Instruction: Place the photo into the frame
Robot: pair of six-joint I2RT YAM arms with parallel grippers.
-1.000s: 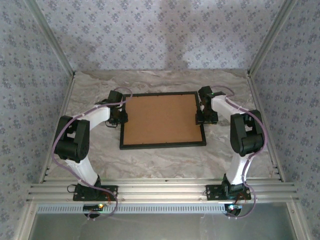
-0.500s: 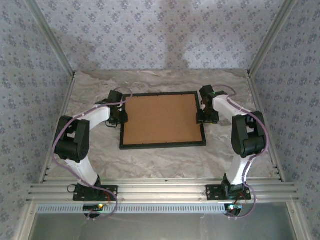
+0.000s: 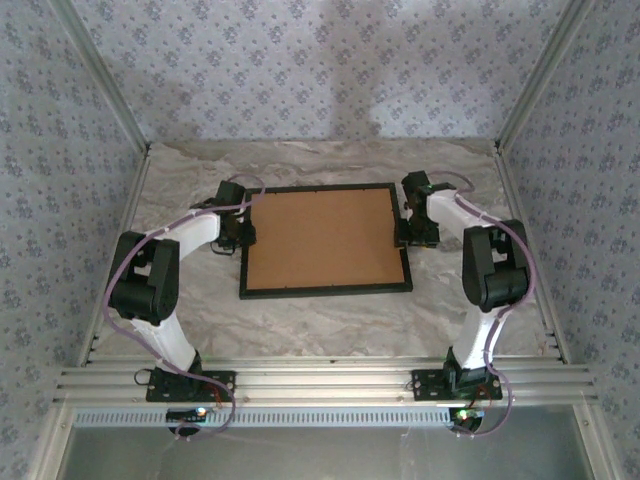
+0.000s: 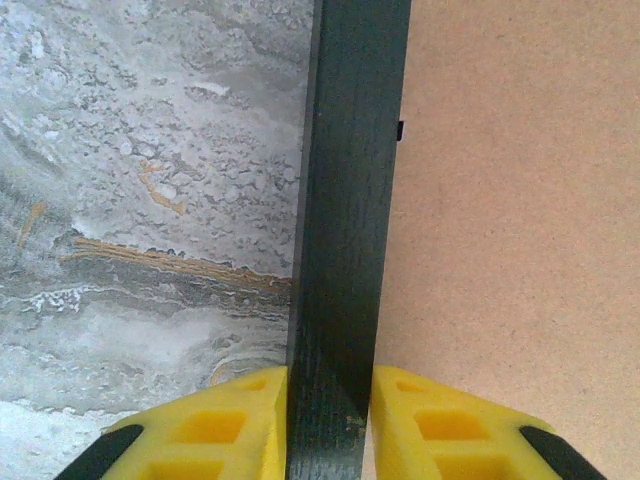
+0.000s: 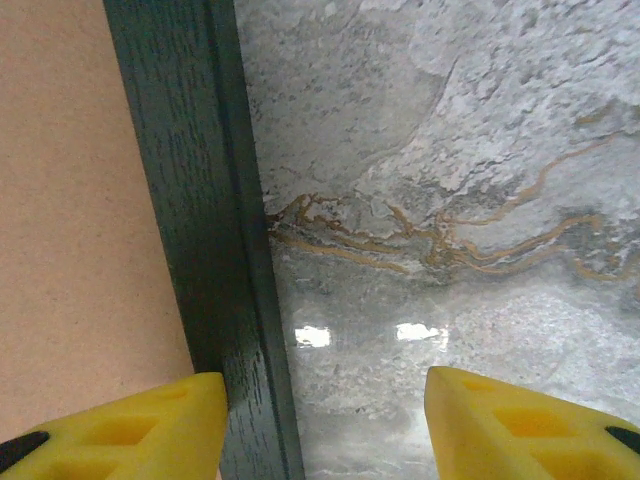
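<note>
White-black arms (image 3: 190,235), yellow jaws, purple cables (image 3: 108,295)

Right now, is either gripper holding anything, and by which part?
The left gripper is clamped on the frame, pinching its left side rail. The right gripper straddles the right rail with jaws open, holding nothing.

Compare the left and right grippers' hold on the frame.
The left gripper has its jaws shut on a side rail of the frame, pressing both faces. The right gripper has its jaws open, the outer one well clear of its rail. The left's rail sits centred between the jaws, while the right's lies beside the inner jaw. Both have yellow jaws straddling opposite side rails.
</note>
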